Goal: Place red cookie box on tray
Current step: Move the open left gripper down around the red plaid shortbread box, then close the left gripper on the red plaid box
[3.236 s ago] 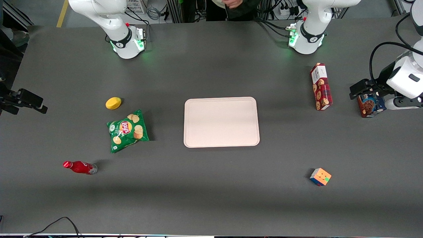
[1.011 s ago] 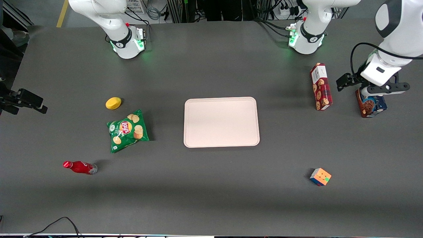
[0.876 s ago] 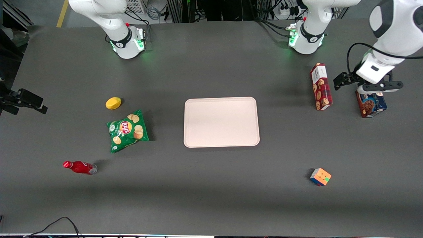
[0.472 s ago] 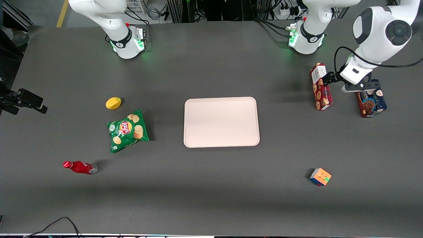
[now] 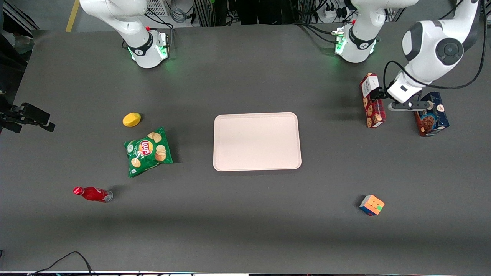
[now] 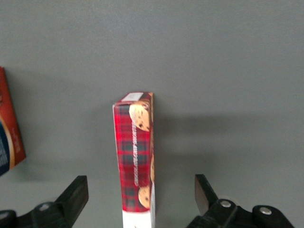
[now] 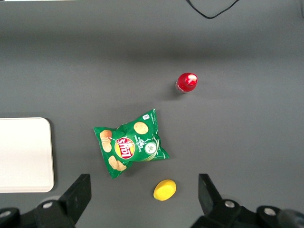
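The gripper (image 6: 137, 197) hung over the red cookie box (image 6: 137, 159), its fingers (image 6: 72, 195) spread wide with one on each side of the carton's narrow upper face, touching nothing and holding nothing. The box stood on its long edge on the table (image 5: 245, 214), toward the working arm's end, white label panel nearest the arm's base. A dark-blue cookie box (image 5: 431, 115) stood near it, farther out toward the table's end. The tray (image 5: 257, 141) lay well apart at the table's middle, with nothing on it.

In my judgement the step in hand was the descent to grasp. The risks: the carton is tall and thin on that edge, so a finger arriving off-centre or closing unevenly could tip it flat; the fingers sat toward the label end, so a grip away from the middle could let the far end sag or swing in transit; and the outer finger passed close to the blue box, which could be nudged.
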Robot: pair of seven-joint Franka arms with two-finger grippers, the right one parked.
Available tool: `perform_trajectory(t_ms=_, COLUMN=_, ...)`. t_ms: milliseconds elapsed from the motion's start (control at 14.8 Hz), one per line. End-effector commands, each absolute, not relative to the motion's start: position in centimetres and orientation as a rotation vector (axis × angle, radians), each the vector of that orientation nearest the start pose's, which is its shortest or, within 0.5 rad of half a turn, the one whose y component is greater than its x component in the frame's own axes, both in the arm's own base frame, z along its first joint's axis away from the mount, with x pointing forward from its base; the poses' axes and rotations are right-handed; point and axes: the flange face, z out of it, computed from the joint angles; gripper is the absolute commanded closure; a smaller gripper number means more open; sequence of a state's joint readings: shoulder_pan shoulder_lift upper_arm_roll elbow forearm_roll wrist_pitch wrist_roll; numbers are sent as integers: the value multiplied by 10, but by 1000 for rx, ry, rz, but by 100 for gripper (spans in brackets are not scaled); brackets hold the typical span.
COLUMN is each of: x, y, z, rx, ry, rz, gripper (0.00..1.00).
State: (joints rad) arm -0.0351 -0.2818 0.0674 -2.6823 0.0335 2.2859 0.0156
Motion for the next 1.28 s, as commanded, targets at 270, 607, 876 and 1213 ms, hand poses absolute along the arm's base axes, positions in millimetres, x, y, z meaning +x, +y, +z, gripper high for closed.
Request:
perform_trajectory(t_ms=270, x=383, y=21, z=261, rx=-3127, ry=83, rz=179, gripper=0)
perform_trajectory(t_ms=607, x=359, y=20, z=244, rx=-3128, ry=80, rz=256, gripper=0)
perform_trajectory(t_ms=876, x=345, y=21, z=233, rx=-3127, ry=98, rz=316, gripper=0)
perform_trajectory(t_ms=1213, x=340, y=34, z=218, rx=-3130, ry=110, rz=374, gripper=0)
